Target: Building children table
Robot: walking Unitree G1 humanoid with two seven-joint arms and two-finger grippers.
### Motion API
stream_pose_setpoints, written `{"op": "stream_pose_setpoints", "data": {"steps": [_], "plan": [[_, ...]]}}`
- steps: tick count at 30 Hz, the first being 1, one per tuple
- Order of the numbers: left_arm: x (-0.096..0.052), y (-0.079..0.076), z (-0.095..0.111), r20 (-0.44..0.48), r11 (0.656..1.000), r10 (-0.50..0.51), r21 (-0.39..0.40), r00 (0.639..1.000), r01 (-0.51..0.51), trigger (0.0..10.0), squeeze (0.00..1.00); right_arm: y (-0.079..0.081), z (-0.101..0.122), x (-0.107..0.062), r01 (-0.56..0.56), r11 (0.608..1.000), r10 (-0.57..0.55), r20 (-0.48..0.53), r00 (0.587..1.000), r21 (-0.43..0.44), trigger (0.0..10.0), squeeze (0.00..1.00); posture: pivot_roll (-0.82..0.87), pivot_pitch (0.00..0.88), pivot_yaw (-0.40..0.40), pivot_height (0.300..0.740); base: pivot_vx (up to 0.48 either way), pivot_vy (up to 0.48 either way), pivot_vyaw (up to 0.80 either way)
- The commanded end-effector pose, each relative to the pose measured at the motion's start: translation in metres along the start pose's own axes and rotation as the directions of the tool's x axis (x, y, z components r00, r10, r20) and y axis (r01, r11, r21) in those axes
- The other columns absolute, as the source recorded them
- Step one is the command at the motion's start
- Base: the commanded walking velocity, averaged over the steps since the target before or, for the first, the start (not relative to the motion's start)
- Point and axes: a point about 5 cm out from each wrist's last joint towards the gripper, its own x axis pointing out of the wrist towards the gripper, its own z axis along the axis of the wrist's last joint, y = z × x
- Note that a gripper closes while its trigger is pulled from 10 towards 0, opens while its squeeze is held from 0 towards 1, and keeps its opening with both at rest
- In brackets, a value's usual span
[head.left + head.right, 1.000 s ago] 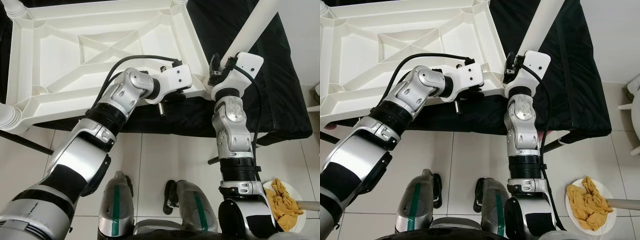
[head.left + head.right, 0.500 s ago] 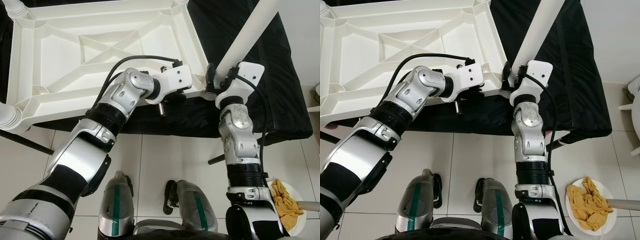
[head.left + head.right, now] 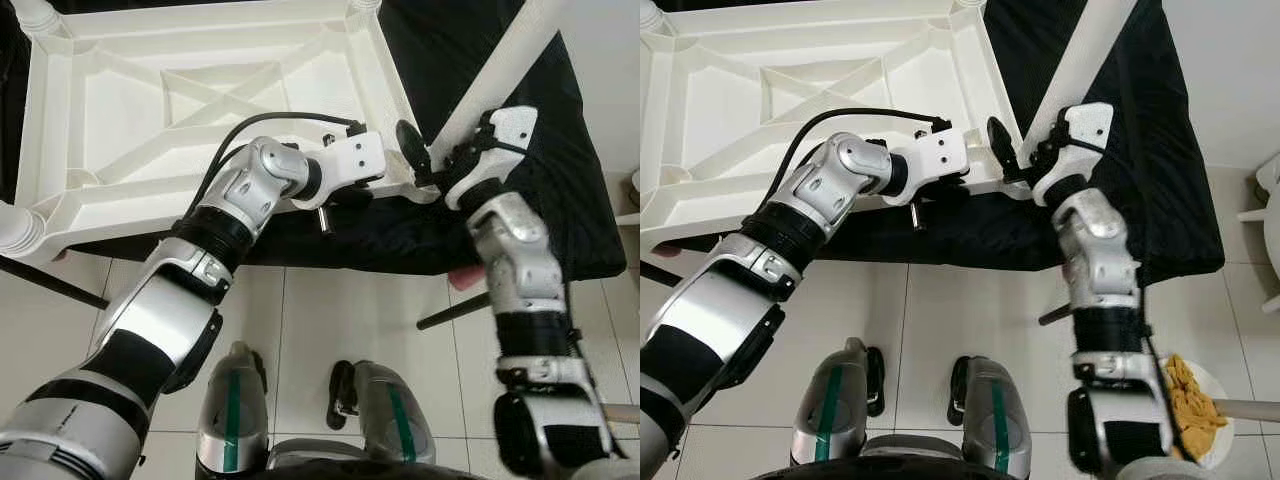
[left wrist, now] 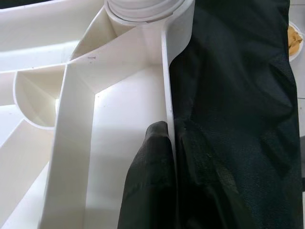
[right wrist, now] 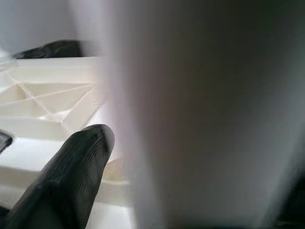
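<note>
The upturned white plastic children's tabletop (image 3: 200,90) lies on a black cloth-covered bench (image 3: 545,190). The left hand (image 4: 164,157) is clenched on its near rim; the right hand (image 3: 440,165) is open around the long white tube leg (image 3: 500,75) at the tabletop's corner

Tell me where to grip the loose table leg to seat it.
Grip the leg low on its round shaft, near the corner socket, where the right claw is. Come from the robot's side: the leg tilts away, and the tabletop blocks its left.
</note>
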Motion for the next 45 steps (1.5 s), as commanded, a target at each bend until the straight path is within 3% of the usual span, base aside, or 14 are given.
{"op": "stream_pose_setpoints", "data": {"steps": [1,5,9,22,23,39,40,41,45], "plan": [[0.003,-0.004,0.0,0.018,1.0,-0.008,0.019,1.0,0.008,10.0,0.0,-0.006,-0.002,-0.003,-0.053,0.999,0.053,-0.015,0.999,0.008,10.0,0.0,0.01,0.019,-0.048,0.74,0.0,0.0,0.0],[0.002,-0.003,0.0,0.017,1.0,-0.007,0.021,1.0,0.006,10.0,0.0,-0.024,-0.001,-0.011,-0.174,0.985,0.174,-0.066,0.983,0.003,10.0,0.0,0.0,0.024,-0.044,0.74,0.0,0.0,0.0],[0.002,-0.002,0.0,0.017,1.0,-0.007,0.022,1.0,0.007,10.0,0.0,-0.03,-0.001,-0.014,-0.227,0.974,0.226,-0.097,0.969,-0.004,10.0,0.0,0.0,0.027,-0.042,0.74,0.0,0.0,0.0],[0.001,-0.001,0.001,0.016,1.0,-0.009,0.028,1.0,0.008,10.0,0.0,-0.041,-0.005,-0.015,-0.272,0.962,0.27,-0.118,0.956,0.004,10.0,0.0,0.01,0.031,-0.037,0.74,0.0,0.0,0.0],[0.0,-0.001,0.0,0.015,1.0,-0.008,0.028,1.0,0.008,10.0,0.0,-0.041,-0.006,-0.014,-0.275,0.961,0.274,-0.113,0.955,0.009,0.0,0.0,0.01,0.032,-0.037,0.74,0.0,0.0,0.0],[0.0,-0.001,0.0,0.013,1.0,-0.008,0.03,1.0,0.008,10.0,0.0,-0.042,-0.008,-0.014,-0.293,0.956,0.294,-0.094,0.951,0.025,0.0,0.0,0.01,0.034,-0.039,0.74,0.0,0.0,0.0],[0.0,-0.001,0.0,0.014,0.999,-0.009,0.031,1.0,0.008,10.0,0.0,-0.042,-0.009,-0.014,-0.289,0.957,0.29,-0.096,0.952,0.026,7.9,0.0,0.01,0.036,-0.04,0.74,0.0,0.0,0.0],[0.0,-0.001,0.0,0.014,1.0,-0.009,0.03,1.0,0.009,10.0,0.0,-0.041,-0.009,-0.014,-0.286,0.958,0.287,-0.096,0.953,0.025,10.0,0.0,0.01,0.036,-0.04,0.74,0.0,0.0,0.0],[0.0,-0.001,0.0,0.013,1.0,-0.008,0.03,1.0,0.007,10.0,0.0,-0.037,-0.01,-0.011,-0.25,0.968,0.252,-0.076,0.965,0.035,10.0,0.0,0.01,0.037,-0.041,0.74,0.0,0.0,0.0]]}}
